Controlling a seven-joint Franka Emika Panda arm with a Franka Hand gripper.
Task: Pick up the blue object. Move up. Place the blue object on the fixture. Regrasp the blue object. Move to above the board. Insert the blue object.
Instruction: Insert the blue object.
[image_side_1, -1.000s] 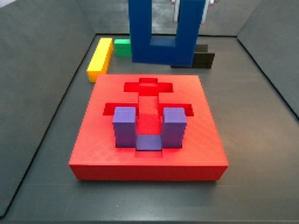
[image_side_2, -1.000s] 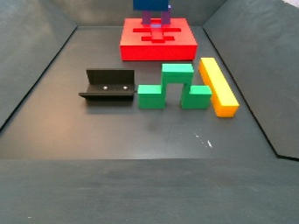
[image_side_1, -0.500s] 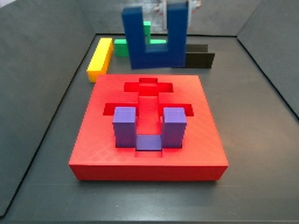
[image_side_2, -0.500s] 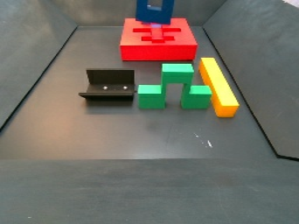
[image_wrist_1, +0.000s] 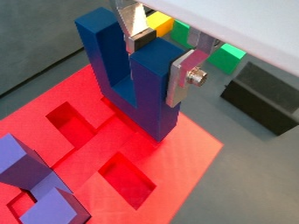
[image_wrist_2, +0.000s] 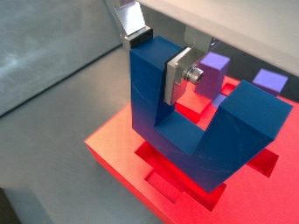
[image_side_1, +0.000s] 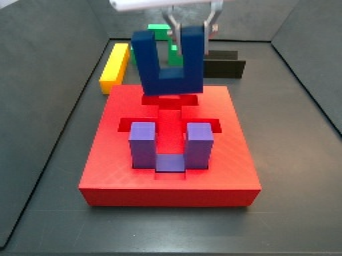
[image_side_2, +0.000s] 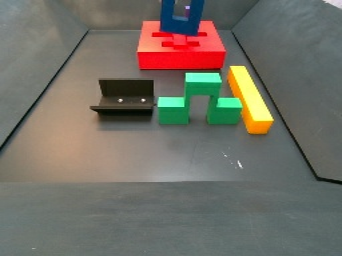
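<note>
The blue object (image_side_1: 170, 62) is a U-shaped block, base down and prongs up. My gripper (image_side_1: 191, 28) is shut on one of its prongs; in both wrist views (image_wrist_1: 158, 48) (image_wrist_2: 158, 51) a silver finger (image_wrist_1: 184, 75) presses each side of that prong. The block hangs just over the cross-shaped recess at the far end of the red board (image_side_1: 227, 175); I cannot tell whether it touches. In a side view the blue object (image_side_2: 181, 15) stands over the board (image_side_2: 181, 55). The black fixture (image_side_2: 123, 98) stands empty on the floor.
A purple U-shaped block (image_side_1: 171, 145) sits in the board's near recess. A green stepped block (image_side_2: 201, 98) and a long yellow bar (image_side_2: 249, 98) lie on the floor beside the fixture. Grey walls enclose the floor.
My gripper has come down and toward the board with the blue object. The block has dropped from well above to just over the board's far recess.
</note>
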